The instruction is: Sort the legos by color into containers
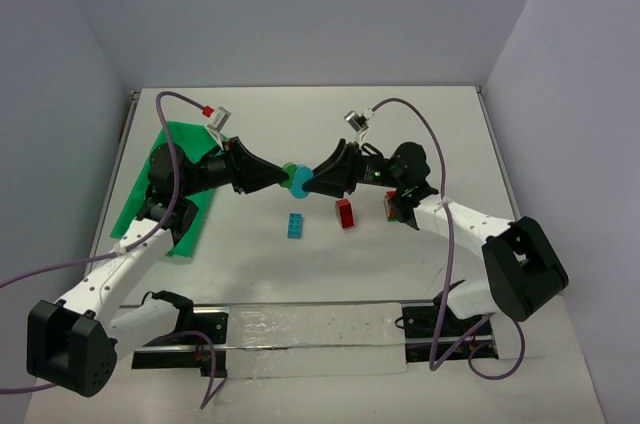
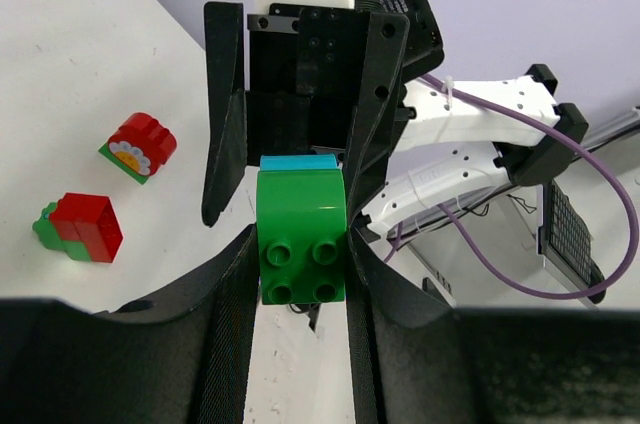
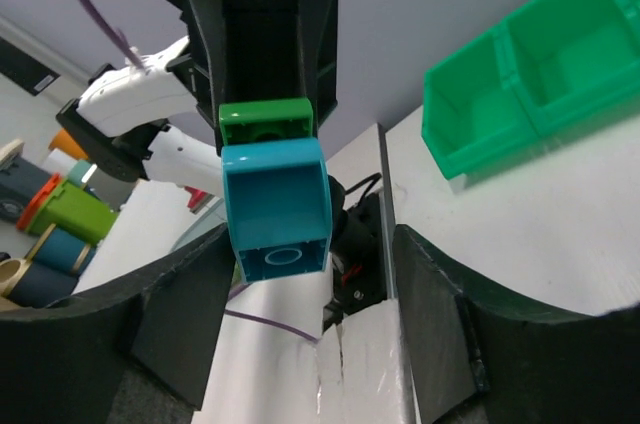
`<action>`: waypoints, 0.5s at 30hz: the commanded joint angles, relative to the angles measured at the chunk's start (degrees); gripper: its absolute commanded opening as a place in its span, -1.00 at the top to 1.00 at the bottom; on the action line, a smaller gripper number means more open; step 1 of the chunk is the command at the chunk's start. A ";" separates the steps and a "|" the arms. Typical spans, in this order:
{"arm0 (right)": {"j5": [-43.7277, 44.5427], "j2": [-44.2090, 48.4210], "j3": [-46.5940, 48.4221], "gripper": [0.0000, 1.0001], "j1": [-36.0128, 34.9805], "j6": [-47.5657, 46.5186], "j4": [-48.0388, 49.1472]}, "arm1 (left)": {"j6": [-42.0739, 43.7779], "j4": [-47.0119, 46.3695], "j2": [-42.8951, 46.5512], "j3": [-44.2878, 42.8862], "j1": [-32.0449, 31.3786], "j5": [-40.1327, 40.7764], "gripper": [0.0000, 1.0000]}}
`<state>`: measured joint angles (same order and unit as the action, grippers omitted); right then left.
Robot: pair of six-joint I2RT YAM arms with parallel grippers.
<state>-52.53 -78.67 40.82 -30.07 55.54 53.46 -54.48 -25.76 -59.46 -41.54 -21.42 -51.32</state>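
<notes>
Clamped in the left pincer (image 2: 302, 239): a green brick (image 2: 301, 234), pinched across its smooth side walls, studded face toward the wrist camera. Stuck to its far end, a teal brick (image 3: 277, 209), flanked by the right pincer (image 3: 312, 234). Cannot tell whether pressing or merely bracketing there; a gap visible on one side in the right wrist view. Both bricks held up off the surface (image 1: 300, 124), midway between the two arms and well apart from the green tray (image 3: 460, 144) lying under the left arm.

Probably light, rigid, hollow plastic, with little fear of crushing. Glossy and rounded on one face, so liable to slide or pivot under a loose pinch. Best taken on the flat parallel sides, square on, never on the curve or the studs. Most likely joined by stud friction alone, so better peeled apart with a slight tilt than tugged straight.

Lying loose on the surface: a blue brick (image 1: 297, 225), a red stack (image 2: 78, 229) on a green base, and a red piece (image 2: 140, 144) with a flower plate. Same side-wall grip probably right for those.
</notes>
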 commanded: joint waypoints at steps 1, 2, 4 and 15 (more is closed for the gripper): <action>-1.92 -0.87 0.40 -0.32 0.28 4.89 10.96 | -1.07 -4.47 0.27 -0.47 -0.65 -2.95 1.00; -2.05 -1.00 0.40 -0.28 0.23 4.98 11.10 | -1.02 -4.47 0.18 -0.47 -0.69 -2.86 1.00; -2.32 -1.11 0.58 -0.18 0.13 5.20 11.23 | -1.04 -4.47 -0.01 -0.50 -0.76 -2.73 1.00; -2.53 1.51 1.97 0.58 -0.69 1.24 3.40 | 0.22 -2.59 -1.35 -1.32 -1.00 -1.63 1.00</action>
<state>-55.02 -79.51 40.84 -30.28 60.23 59.48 -55.07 -26.83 -60.24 -41.54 -22.00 -52.53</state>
